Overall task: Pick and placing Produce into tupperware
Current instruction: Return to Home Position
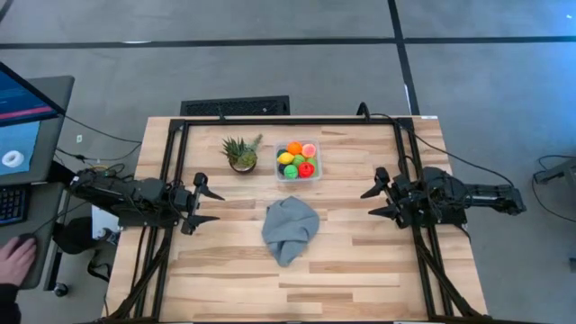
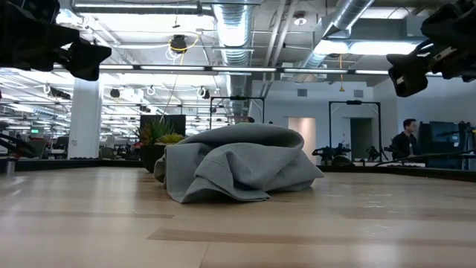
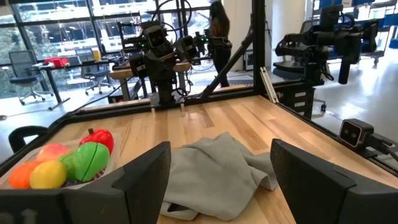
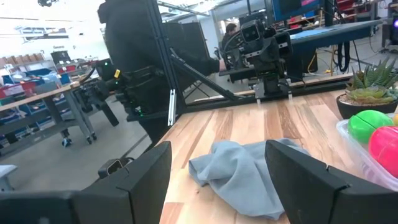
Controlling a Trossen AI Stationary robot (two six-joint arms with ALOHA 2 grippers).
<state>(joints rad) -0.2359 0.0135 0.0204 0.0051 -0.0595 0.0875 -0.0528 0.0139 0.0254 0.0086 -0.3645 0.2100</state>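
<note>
Across frame: wooden table (image 1: 360,270). Upper centre: tupperware (image 1: 298,177) holding produce (image 1: 298,158); potted plant (image 1: 241,153) just left of it. Centre: grey cloth (image 1: 291,229). Left-centre: left gripper (image 1: 216,206), fingers apart. Right-centre: right gripper (image 1: 368,204), fingers apart.

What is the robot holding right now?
Nothing. The left end effector and the right end effector are both open and empty; the produce sits in the tupperware.

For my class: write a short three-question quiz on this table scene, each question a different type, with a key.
1. True or false: the crumpled grey cloth lies inside the clear square plastic container of toy produce.
2. What stands beside that container? A) a spiky green potted plant B) a mug C) a book
3. Fill in: the left gripper and the right gripper both stand ____.
Key: 1 false; 2 A; 3 open.
</note>
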